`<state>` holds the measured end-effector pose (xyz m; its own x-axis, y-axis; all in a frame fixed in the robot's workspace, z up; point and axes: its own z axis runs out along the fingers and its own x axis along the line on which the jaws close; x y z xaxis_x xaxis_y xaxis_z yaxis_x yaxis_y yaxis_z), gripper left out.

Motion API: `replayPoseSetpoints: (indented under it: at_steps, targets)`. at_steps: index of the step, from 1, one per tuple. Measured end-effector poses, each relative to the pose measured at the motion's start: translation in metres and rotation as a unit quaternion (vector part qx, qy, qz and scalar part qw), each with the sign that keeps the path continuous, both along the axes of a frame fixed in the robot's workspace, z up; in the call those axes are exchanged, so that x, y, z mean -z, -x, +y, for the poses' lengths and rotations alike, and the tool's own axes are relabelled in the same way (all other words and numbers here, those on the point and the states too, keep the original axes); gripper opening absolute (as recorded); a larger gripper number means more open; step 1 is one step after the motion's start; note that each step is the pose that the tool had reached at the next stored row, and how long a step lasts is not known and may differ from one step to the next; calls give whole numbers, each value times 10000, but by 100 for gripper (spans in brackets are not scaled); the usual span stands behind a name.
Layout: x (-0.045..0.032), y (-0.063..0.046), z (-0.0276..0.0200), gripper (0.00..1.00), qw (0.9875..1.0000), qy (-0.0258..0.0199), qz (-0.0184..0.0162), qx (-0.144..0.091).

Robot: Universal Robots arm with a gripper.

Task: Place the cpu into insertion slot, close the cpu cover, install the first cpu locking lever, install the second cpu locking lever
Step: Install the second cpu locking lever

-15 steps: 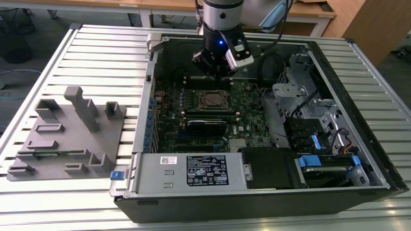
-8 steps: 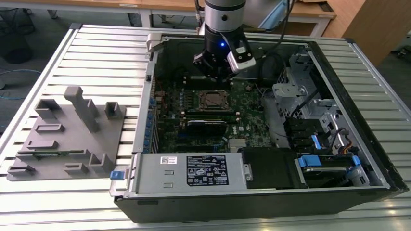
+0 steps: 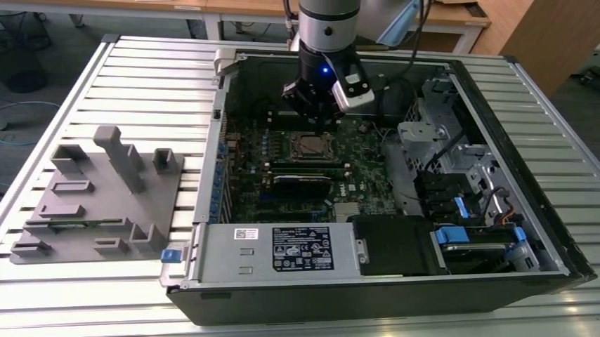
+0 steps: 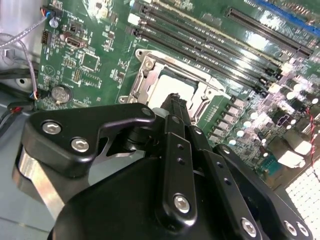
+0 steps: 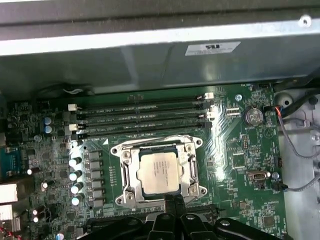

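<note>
- Your cpu [image 5: 159, 172] sits flat in the insertion slot [image 5: 125, 176] on the green motherboard [image 5: 235, 160], its silver top showing through the cut-out of the cpu cover [image 5: 186, 175], which looks lowered around it.
- In the first wrist view, the gripper [image 5: 173, 200] noses in at the socket's near edge, just beside the chip; the chip lies straight ahead of the fingers.
- The fingers [image 4: 175, 107] look clenched together into one narrow tip, grasping nothing that you can see.
- Four long memory slots [image 5: 145, 117] run parallel to the socket's far side.
- From the exterior view, your arm [image 3: 324, 42] hangs into the open computer case [image 3: 525, 232], just behind the socket, with the grey fixture block [image 3: 94, 196] well apart on the bench [image 3: 56, 91].
</note>
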<state>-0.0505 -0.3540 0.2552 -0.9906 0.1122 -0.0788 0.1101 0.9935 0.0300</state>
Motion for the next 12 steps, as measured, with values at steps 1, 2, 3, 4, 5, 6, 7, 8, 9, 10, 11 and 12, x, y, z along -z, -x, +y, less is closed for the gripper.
replayPoseSetpoints:
  at_steps: [1,2,3,4,5,6,7,8,9,10,11,12]
  targets:
    - [2,0,-16,11,10000,0,0,0]
    - [3,0,-31,11,10000,0,0,0]
    - [5,0,-46,11,10000,0,0,-1]
    - [6,0,-59,11,10000,0,0,0]
    - [7,0,-70,11,10000,-1,0,-1]
    - [8,0,-76,11,10000,0,0,-1]
    - [8,0,-76,11,10000,-1,0,0]
    - [8,0,-76,11,10000,0,0,0]
    - [8,0,-78,11,10000,0,0,0]
    - [9,0,-79,11,10000,0,0,0]
    - [9,0,-80,11,10000,0,0,0]
    - [9,0,-80,11,10000,0,0,0]
